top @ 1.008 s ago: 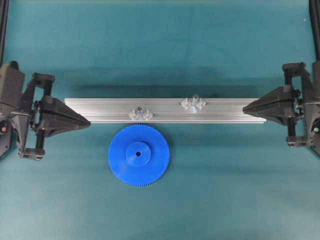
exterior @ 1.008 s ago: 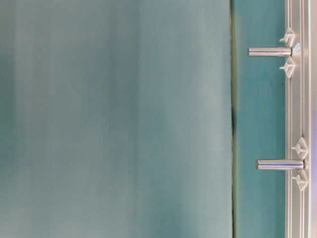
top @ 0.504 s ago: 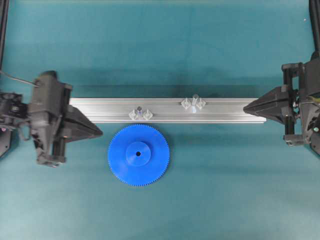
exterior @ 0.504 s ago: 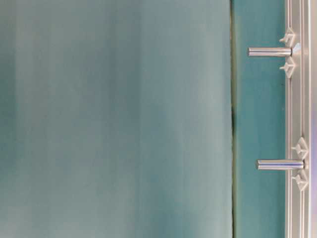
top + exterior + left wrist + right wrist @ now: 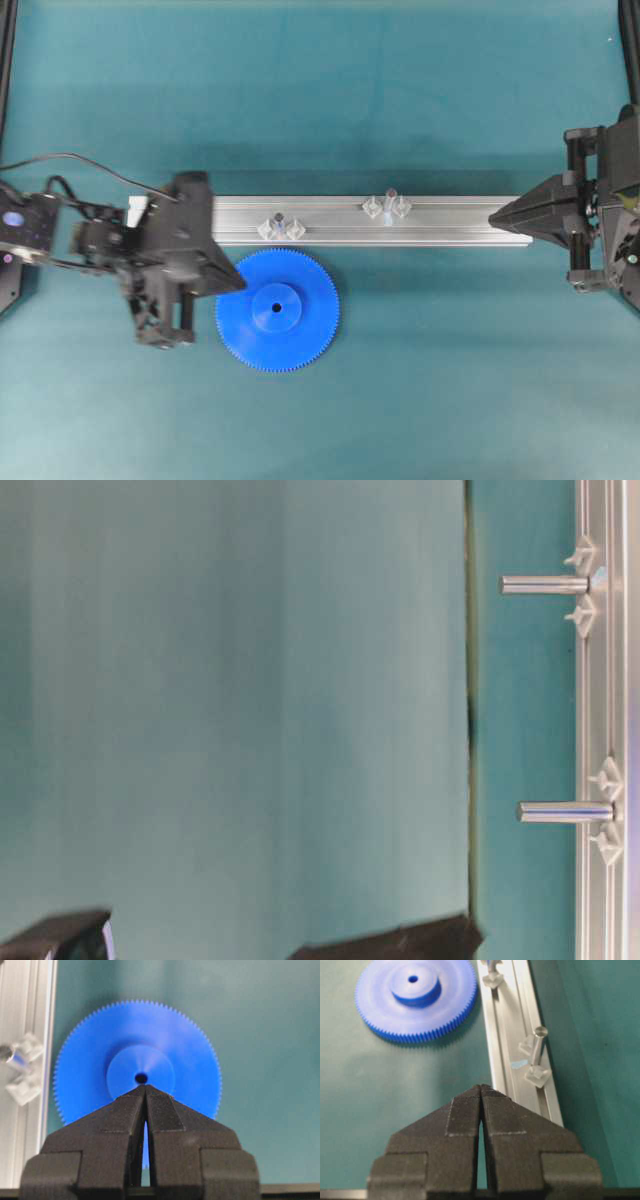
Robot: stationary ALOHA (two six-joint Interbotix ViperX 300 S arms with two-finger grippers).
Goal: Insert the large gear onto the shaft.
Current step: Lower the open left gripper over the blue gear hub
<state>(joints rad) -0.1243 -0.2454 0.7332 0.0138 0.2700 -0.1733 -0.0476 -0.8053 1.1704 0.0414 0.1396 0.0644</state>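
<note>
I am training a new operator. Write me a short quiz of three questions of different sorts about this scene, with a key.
1. True or false: the large gear is already on the shaft.
2. Multiple choice: the left gripper is
A. open around the gear's hub
B. shut, its tips over the gear near the hub
C. shut on the shaft
3. Fill in: the shaft stands on the aluminium ____.

Key
1. False: the gear lies flat on the green mat, beside the rail.
2. B
3. rail
</note>
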